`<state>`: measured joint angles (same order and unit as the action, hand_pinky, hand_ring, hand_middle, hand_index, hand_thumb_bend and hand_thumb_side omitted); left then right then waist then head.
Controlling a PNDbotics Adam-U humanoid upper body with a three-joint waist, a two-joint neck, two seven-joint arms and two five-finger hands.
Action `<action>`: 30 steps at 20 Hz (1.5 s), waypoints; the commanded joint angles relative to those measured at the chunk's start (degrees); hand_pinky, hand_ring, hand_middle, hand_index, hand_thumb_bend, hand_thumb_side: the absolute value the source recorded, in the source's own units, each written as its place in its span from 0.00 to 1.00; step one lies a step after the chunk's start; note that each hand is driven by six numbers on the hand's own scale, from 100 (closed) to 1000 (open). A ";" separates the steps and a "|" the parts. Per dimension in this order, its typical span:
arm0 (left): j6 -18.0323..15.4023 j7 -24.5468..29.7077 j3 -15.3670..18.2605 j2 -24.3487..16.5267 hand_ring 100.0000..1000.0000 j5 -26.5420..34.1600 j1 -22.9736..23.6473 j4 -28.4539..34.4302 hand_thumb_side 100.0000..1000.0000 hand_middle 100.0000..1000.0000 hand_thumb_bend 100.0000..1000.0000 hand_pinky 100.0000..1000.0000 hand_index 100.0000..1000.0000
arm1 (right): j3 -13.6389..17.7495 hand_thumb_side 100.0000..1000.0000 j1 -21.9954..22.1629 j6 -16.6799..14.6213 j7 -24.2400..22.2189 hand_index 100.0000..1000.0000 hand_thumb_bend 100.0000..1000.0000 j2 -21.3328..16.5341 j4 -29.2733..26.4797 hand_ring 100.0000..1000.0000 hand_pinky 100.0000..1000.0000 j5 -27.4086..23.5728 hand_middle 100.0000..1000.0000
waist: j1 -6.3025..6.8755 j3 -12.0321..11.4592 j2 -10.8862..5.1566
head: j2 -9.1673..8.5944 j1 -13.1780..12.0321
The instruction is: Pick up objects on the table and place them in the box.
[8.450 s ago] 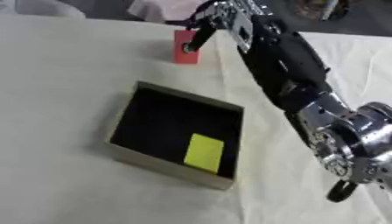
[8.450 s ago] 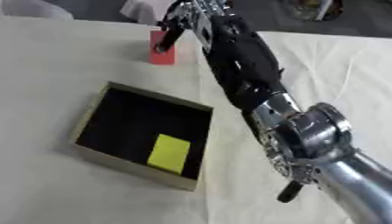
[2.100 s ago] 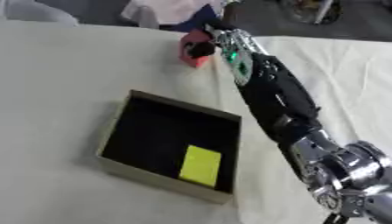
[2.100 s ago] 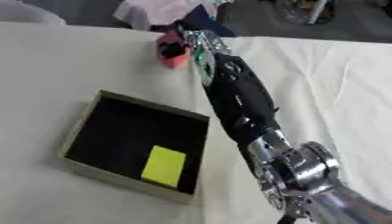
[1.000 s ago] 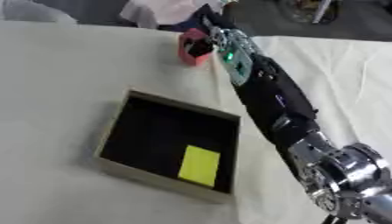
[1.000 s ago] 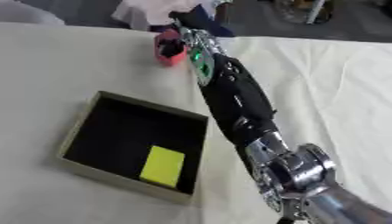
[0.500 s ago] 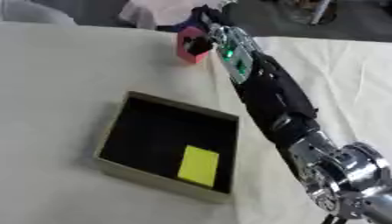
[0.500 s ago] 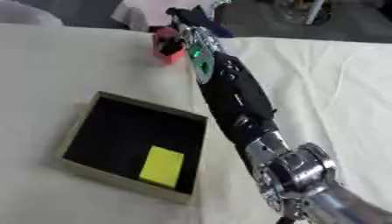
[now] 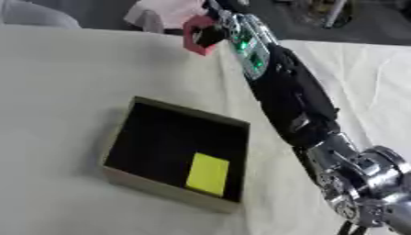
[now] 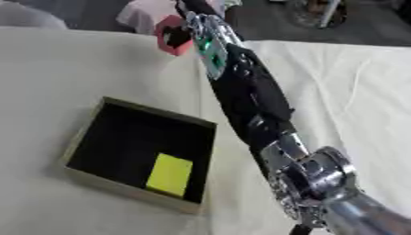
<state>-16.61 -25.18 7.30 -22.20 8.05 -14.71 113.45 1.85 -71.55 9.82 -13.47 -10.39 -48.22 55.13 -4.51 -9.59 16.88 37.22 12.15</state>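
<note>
Right hand (image 9: pixel 215 33) at the far edge of the table, fingers curled round a red object (image 9: pixel 197 35).

The right arm (image 9: pixel 289 92) stretches from the lower right corner up across the white table (image 9: pixel 64 82) to its far side, green lights showing near the wrist. The red object looks like a small open frame; it is held above the tabletop, well apart from the box (image 9: pixel 120 137). The box sits nearer, left of the arm, with tan walls and a dark inside. 1 yellow flat piece (image 9: pixel 208 174) lies in its near right corner.
</note>
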 commanded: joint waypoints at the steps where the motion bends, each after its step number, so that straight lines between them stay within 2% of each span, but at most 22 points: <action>1: -0.20 0.10 0.68 -1.54 0.73 0.09 -0.36 1.15 0.56 0.67 0.19 0.63 0.73 | -0.91 0.00 -1.02 -0.60 -0.83 0.98 0.00 -2.36 -3.15 0.68 0.55 -1.55 0.84 | 0.49 0.05 -1.60 | 0.40 -0.29; 11: -0.30 -0.03 0.81 -2.24 0.73 -0.11 -0.19 1.15 0.55 0.67 0.20 0.63 0.73 | -7.63 0.00 1.30 -3.63 -5.59 0.98 0.00 -6.60 -13.08 0.68 0.56 -8.68 0.84 | 0.19 0.47 -2.46 | 1.35 -0.63; 15: -0.31 -0.21 0.92 -2.57 0.73 -0.20 -0.06 1.15 0.55 0.67 0.20 0.63 0.74 | -10.28 0.00 3.94 -4.73 -6.99 0.97 0.00 -7.33 -18.68 0.68 0.55 -12.13 0.84 | 0.02 0.66 -3.01 | 1.94 -0.76; 20: -0.29 -0.43 0.96 -3.23 0.73 -0.30 0.35 1.15 0.54 0.67 0.21 0.63 0.74 | -12.80 0.02 9.09 -6.88 -6.86 0.97 0.00 -7.26 -25.96 0.67 0.56 -16.62 0.84 | -0.04 1.16 -4.31 | 3.70 -1.31; 27: -0.22 -0.48 0.93 -4.05 0.73 -0.49 1.42 1.15 0.53 0.66 0.21 0.63 0.74 | -17.79 0.01 12.84 -4.93 -10.41 0.97 0.00 -8.65 -35.56 0.67 0.56 -22.52 0.84 | 0.29 1.76 -5.81 | 5.77 -2.13; 30: -0.15 -0.44 0.86 -4.40 0.73 -0.59 1.95 1.15 0.52 0.66 0.21 0.63 0.74 | -19.37 0.04 13.61 -3.50 -12.42 0.97 0.00 -9.22 -38.79 0.67 0.55 -24.91 0.84 | 0.34 2.12 -6.45 | 6.67 -2.34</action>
<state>-16.82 -25.51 7.65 -24.82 7.71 -12.46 113.45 -17.27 -57.09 5.92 -25.09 -18.05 -84.67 31.46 -4.70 -7.46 11.36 43.27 10.03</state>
